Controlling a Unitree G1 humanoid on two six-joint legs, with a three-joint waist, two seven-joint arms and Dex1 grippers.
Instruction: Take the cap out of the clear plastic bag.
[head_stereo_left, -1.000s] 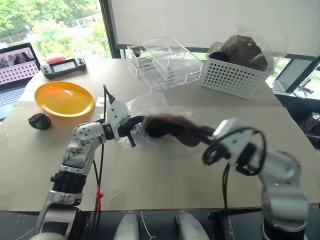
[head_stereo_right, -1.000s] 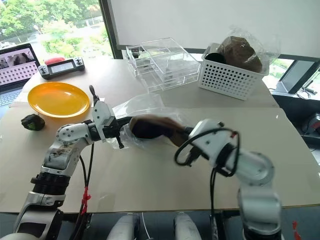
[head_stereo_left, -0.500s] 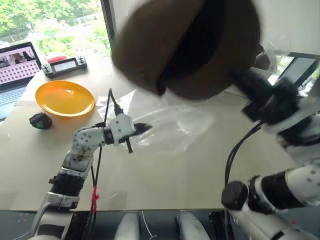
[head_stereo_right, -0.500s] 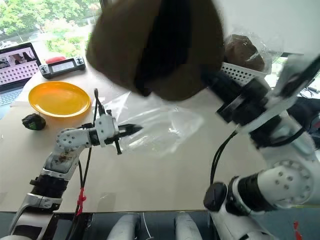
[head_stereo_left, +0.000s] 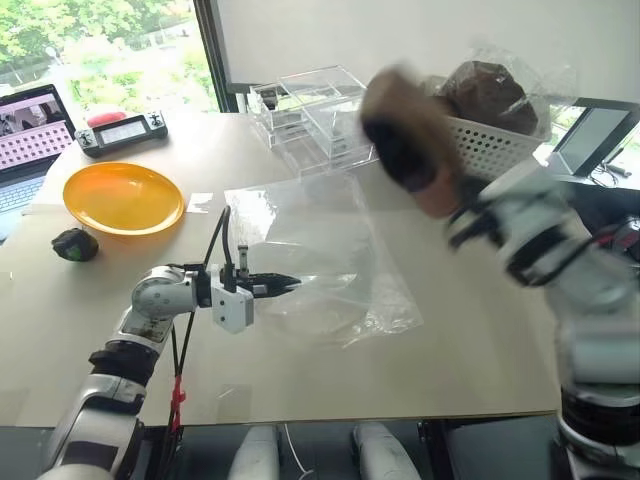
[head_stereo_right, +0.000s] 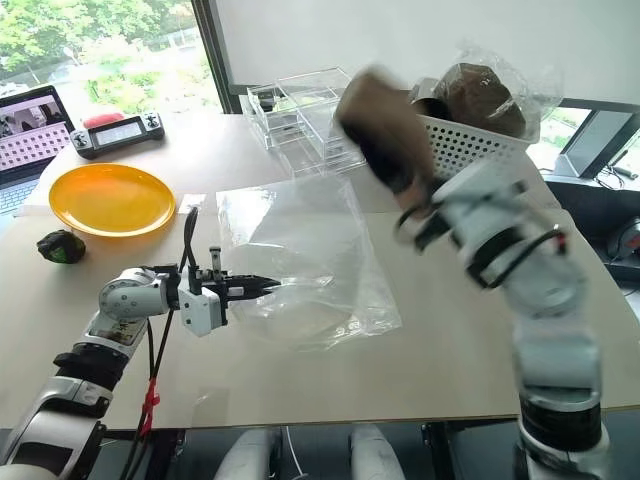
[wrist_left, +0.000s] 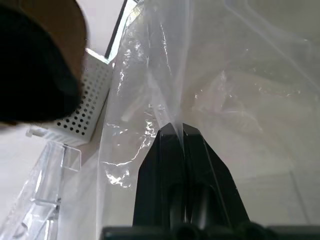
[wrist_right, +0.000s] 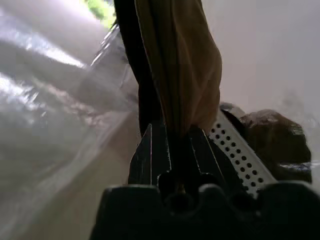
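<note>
Cap out of bag, held aloft

Cap (head_stereo_left: 408, 135), brown, clamped in right gripper (wrist_right: 172, 131), raised above table (head_stereo_left: 480, 340) in front of white perforated basket (head_stereo_left: 490, 150). Clear plastic bag (head_stereo_left: 320, 255) flat and wrinkled on table, well below cap, one edge pinched between closed fingers of left gripper (head_stereo_left: 290, 284). Yellow plate (head_stereo_left: 123, 197) to robot's left of bag. Clear acrylic drawer boxes (head_stereo_left: 315, 115) beyond bag, beside basket.
</note>
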